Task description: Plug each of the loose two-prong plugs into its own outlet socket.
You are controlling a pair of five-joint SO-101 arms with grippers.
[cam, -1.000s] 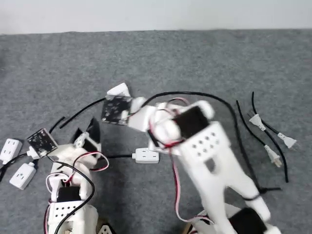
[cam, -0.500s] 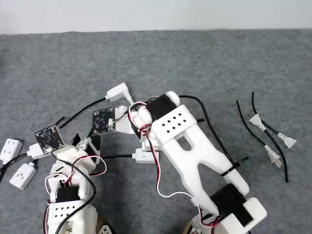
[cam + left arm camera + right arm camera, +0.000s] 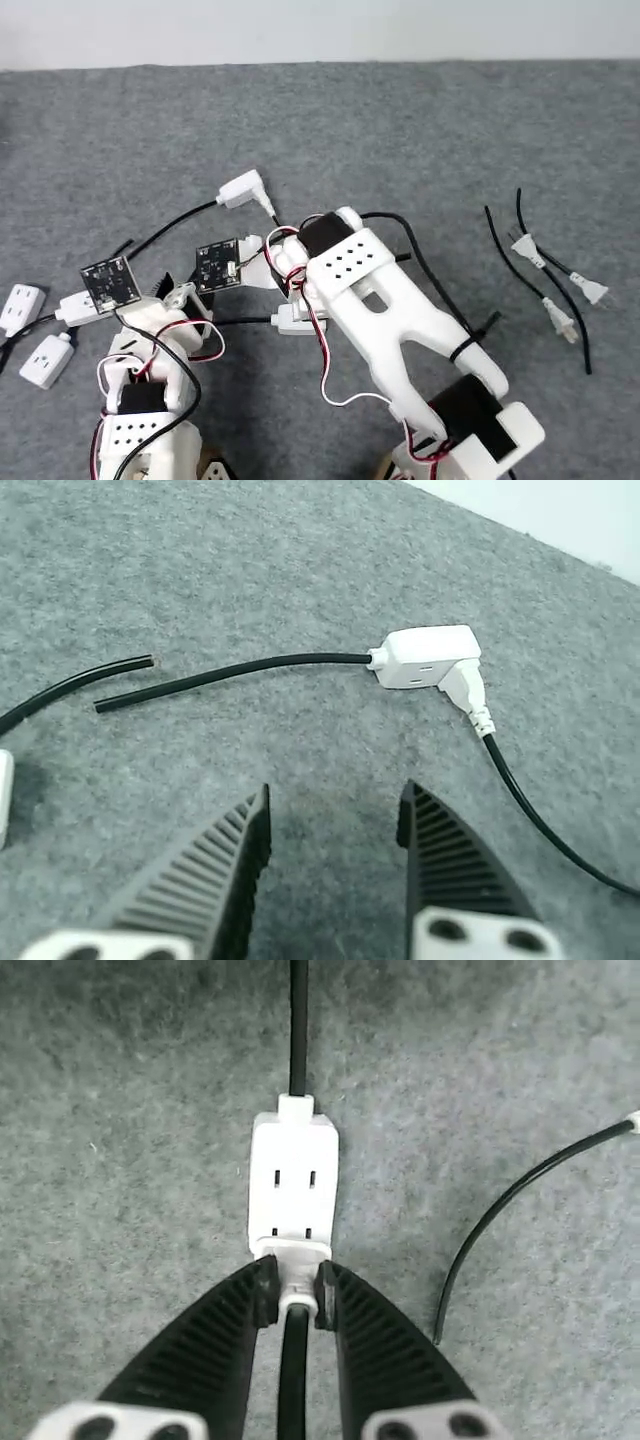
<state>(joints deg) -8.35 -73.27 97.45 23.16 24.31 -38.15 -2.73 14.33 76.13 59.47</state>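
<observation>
A white outlet socket lies on the grey carpet with its black cord leading away. My right gripper is shut on a white two-prong plug that sits against the socket's near end. From above, this socket lies under the right arm's wrist. My left gripper hangs open over bare carpet, short of a second white socket with a plug seated in it. Three loose plugs lie at the far right.
Two more white sockets lie at the left edge. Black cords cross the carpet between the arms, and one loops round the right arm. A cut cord end lies near the left gripper.
The right arm has come down onto the centre socket with the plug. The left arm has shifted slightly.
</observation>
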